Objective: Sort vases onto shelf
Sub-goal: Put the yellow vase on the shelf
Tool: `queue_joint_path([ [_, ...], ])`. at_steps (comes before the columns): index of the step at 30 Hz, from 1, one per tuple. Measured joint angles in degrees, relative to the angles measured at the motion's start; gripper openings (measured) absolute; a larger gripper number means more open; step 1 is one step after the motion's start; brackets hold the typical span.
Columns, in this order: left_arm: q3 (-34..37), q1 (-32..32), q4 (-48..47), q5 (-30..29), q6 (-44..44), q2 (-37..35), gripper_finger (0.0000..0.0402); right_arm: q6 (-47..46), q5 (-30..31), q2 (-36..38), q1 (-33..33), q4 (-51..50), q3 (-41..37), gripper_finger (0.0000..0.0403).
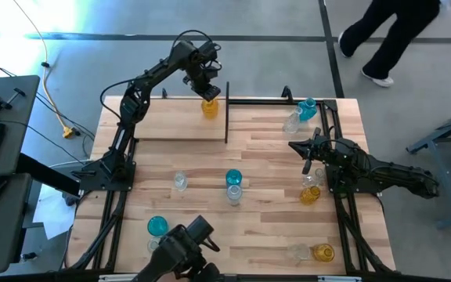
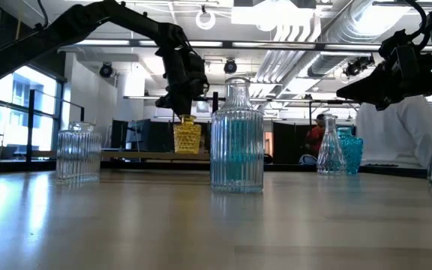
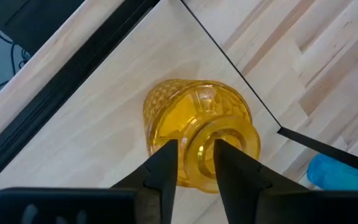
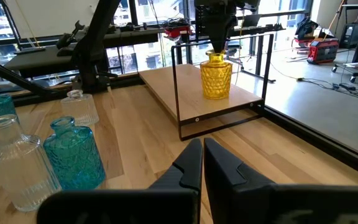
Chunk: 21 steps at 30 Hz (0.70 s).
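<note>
— On the light-wood tabletop (image 1: 257, 157), where is the amber honeycomb glass vase (image 1: 210, 107)?

— Upright on the small raised plank shelf (image 1: 178, 121), empty; the left gripper (image 1: 207, 88) is open at its rim. The right gripper (image 1: 307, 154), fingers closed on nothing, hovers near clear and teal vases.

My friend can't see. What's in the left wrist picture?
The left gripper is at the rim of a yellow vase with its jaws open, the vase standing on the light wooden shelf. A bit of a blue vase peeks in at one edge.
</note>
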<state>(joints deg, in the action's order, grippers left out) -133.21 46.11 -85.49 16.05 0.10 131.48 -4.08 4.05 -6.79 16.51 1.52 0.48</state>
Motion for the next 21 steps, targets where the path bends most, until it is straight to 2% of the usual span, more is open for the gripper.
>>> queue_joint_path([
  [10,-1.7,0.0,0.2,-1.6,3.2,-0.2,0.0114,0.0,0.0,0.0,0.0,0.0,0.0,0.0],
  [16,-1.4,-0.4,1.3,-2.7,6.6,-3.9,0.0115,0.0,0.0,0.0,0.0,0.0,0.0,0.0],
  [21,-1.5,-2.6,0.2,-6.6,7.7,-8.3,0.009,0.0,0.0,0.0,0.0,0.0,0.0,0.0],
])
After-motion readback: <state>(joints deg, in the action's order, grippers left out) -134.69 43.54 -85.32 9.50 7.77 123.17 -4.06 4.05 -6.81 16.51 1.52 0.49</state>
